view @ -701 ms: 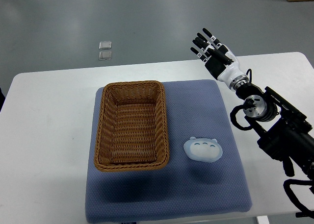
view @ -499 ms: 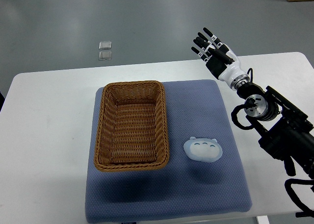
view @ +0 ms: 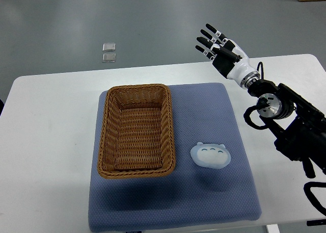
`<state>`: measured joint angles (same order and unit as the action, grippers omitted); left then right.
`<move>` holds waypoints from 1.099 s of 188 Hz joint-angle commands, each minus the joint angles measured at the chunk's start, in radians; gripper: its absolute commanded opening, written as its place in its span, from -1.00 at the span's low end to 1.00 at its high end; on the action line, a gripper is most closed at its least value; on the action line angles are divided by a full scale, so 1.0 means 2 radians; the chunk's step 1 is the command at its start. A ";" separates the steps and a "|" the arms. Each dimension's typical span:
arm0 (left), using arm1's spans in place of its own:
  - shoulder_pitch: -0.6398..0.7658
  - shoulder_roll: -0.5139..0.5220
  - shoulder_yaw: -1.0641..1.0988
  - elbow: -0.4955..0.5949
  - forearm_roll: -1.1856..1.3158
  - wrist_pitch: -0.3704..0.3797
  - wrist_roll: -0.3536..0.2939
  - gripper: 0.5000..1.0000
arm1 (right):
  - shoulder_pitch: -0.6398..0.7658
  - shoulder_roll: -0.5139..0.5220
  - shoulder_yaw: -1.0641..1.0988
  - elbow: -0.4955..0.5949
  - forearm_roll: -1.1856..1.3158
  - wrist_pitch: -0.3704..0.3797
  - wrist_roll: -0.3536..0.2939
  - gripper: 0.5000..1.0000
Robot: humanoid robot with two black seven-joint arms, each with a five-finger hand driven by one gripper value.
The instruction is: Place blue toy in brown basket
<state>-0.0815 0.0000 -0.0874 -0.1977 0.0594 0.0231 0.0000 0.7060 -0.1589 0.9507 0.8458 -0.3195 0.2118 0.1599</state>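
While the right robot hand is held over the desk's far edge, fingers spread and empty, the blue toy lies on the mat; the brown basket sits just left.

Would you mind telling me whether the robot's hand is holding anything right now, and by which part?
Nothing is held. The right hand is open above the table's far edge, away from the blue toy.
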 commanded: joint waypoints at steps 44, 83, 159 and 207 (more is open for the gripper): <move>-0.004 0.000 0.000 -0.001 0.002 -0.002 0.000 1.00 | 0.103 -0.165 -0.228 0.073 -0.066 0.005 -0.017 0.61; -0.009 0.000 0.000 -0.001 0.002 -0.002 0.000 1.00 | 0.243 -0.264 -0.421 0.150 -0.123 0.053 -0.048 0.61; -0.011 0.000 0.000 0.001 0.001 -0.003 0.000 1.00 | 0.442 -0.345 -0.633 0.361 -0.136 0.123 -0.119 0.61; -0.011 0.000 0.001 0.003 0.001 -0.002 0.000 1.00 | 0.422 -0.339 -0.633 0.382 -0.137 0.112 -0.118 0.60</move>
<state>-0.1028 0.0000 -0.0859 -0.1921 0.0612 0.0175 0.0001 1.5765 -0.8508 -0.3158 1.6049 -0.5919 0.4543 -0.0795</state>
